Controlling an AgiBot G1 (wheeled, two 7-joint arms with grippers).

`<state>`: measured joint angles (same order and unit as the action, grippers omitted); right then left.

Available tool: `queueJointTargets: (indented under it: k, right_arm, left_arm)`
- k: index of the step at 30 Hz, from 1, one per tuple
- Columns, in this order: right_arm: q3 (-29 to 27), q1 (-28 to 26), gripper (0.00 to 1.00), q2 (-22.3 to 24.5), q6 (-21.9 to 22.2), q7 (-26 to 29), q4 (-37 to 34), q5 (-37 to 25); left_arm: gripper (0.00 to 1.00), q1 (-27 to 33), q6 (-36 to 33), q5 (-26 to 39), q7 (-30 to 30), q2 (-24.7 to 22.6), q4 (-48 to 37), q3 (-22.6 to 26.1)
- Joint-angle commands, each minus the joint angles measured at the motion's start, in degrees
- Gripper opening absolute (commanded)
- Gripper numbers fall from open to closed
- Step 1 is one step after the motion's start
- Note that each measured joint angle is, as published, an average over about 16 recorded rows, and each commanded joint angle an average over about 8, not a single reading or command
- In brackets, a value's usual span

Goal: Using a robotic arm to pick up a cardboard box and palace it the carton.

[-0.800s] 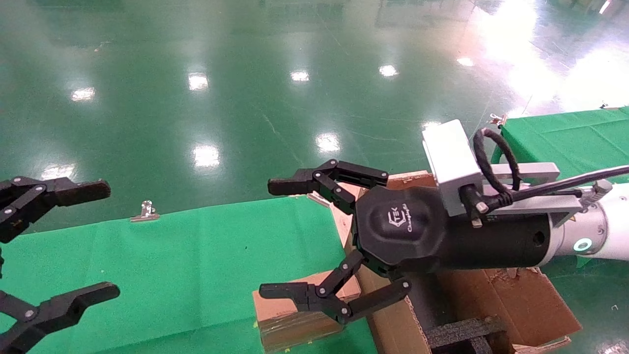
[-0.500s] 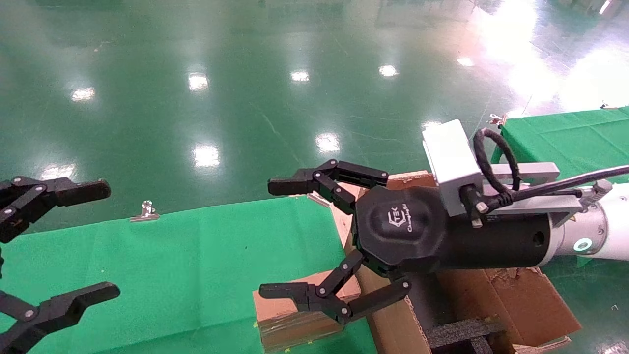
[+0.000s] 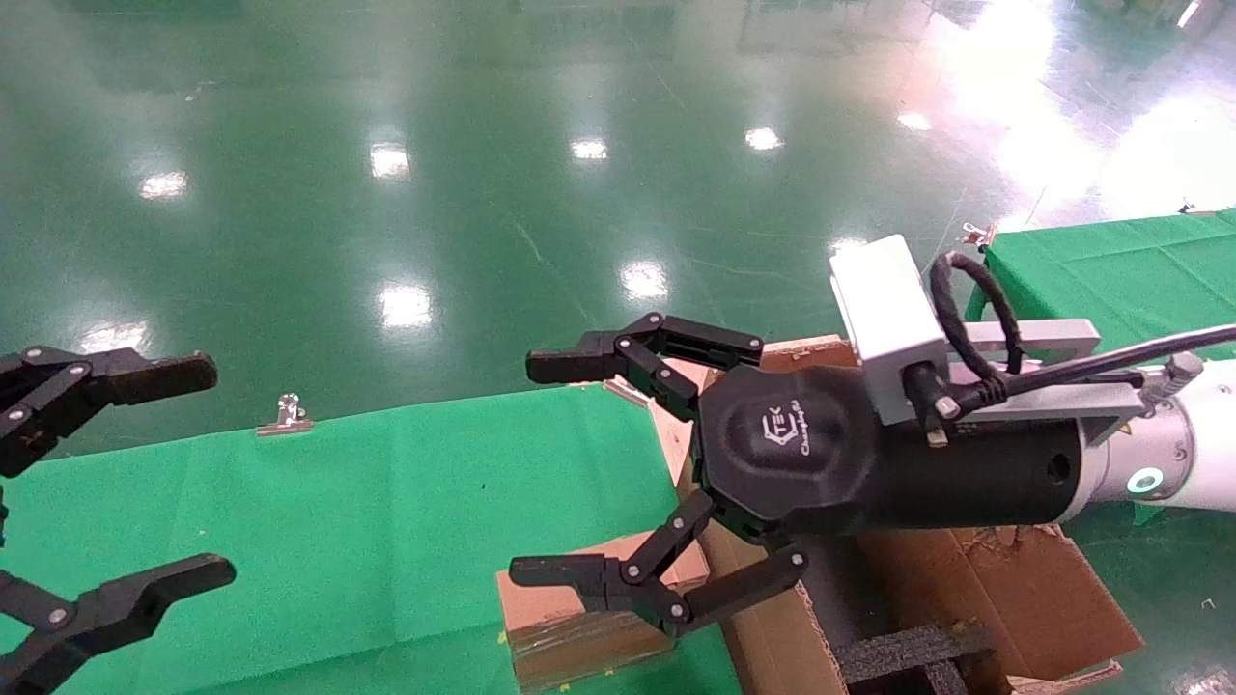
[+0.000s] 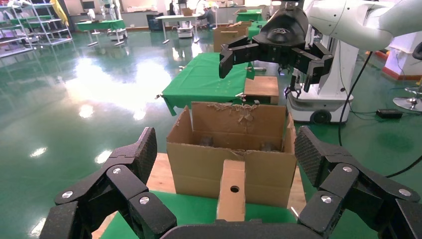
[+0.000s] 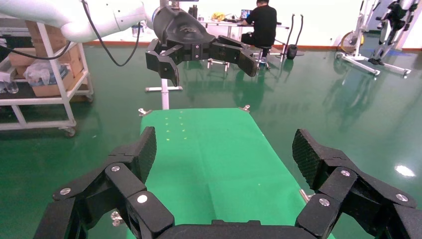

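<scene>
Reaching across from the right of the head view, the robotic arm (image 3: 1183, 461) holds its right gripper (image 3: 541, 468) above the right end of the green worktop (image 3: 338, 512), jaws spread wide with nothing between them. Below its lower finger, the cardboard box (image 3: 570, 618) stands on the worktop, just beside the carton (image 3: 1043, 598). In the left wrist view the cardboard box (image 4: 232, 191) shows a narrow side with a small round hole, and the carton (image 4: 234, 154) stands just behind it with its flaps up and ragged top edges. Black foam blocks (image 3: 908, 656) sit inside the carton. At the left edge of the head view, the left gripper (image 3: 183, 473) hovers over the worktop, well apart from the cardboard box, its jaws also wide open and empty.
</scene>
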<state>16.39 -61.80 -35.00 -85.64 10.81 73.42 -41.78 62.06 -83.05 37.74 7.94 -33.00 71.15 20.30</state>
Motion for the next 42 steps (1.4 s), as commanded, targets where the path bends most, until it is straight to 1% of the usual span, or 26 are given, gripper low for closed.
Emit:
queueJointTargets:
  k: [1, 2, 3, 10, 14, 18, 23, 31, 42]
  right_arm:
    - [0.0, 0.0, 1.0, 0.0, 0.0, 0.0, 0.0, 0.0]
    - [0.0, 0.0, 1.0, 0.0, 0.0, 0.0, 0.0, 0.0]
    - [0.0, 0.0, 1.0, 0.0, 0.0, 0.0, 0.0, 0.0]
    - [0.2, 0.1, 1.0, 0.2, 0.1, 0.4, -0.1, -0.3]
    - [1.3, -0.3, 1.0, 1.0, 0.7, 1.5, 0.5, -3.2]
    - [3.6, -1.8, 1.0, 1.5, 1.5, 2.8, 1.8, -9.0]
    - [7.2, -5.4, 1.0, 0.2, 1.5, 4.1, 2.7, -17.4]
    - [13.7, -12.0, 1.0, -4.9, 0.3, 5.2, 2.6, -31.3]
    - [20.6, -17.6, 1.0, -11.2, -1.0, 4.5, 1.9, -45.1]
  left_arm:
    - [0.14, 0.0, 0.0, 0.0, 0.0, 0.0, 0.0, 0.0]
    - [0.05, 0.0, 0.0, 0.0, 0.0, 0.0, 0.0, 0.0]
    - [0.0, 0.0, 0.0, 0.0, 0.0, 0.0, 0.0, 0.0]
    - [0.0, 0.0, 0.0, 0.0, 0.0, 0.0, 0.0, 0.0]
    - [0.0, 0.0, 0.0, 0.0, 0.0, 0.0, 0.0, 0.0]
    - [0.0, 0.0, 0.0, 0.0, 0.0, 0.0, 0.0, 0.0]
    - [0.0, 0.0, 0.0, 0.0, 0.0, 0.0, 0.0, 0.0]
    - [0.0, 0.0, 0.0, 0.0, 0.0, 0.0, 0.0, 0.0]
    - [0.0, 0.0, 0.0, 0.0, 0.0, 0.0, 0.0, 0.0]
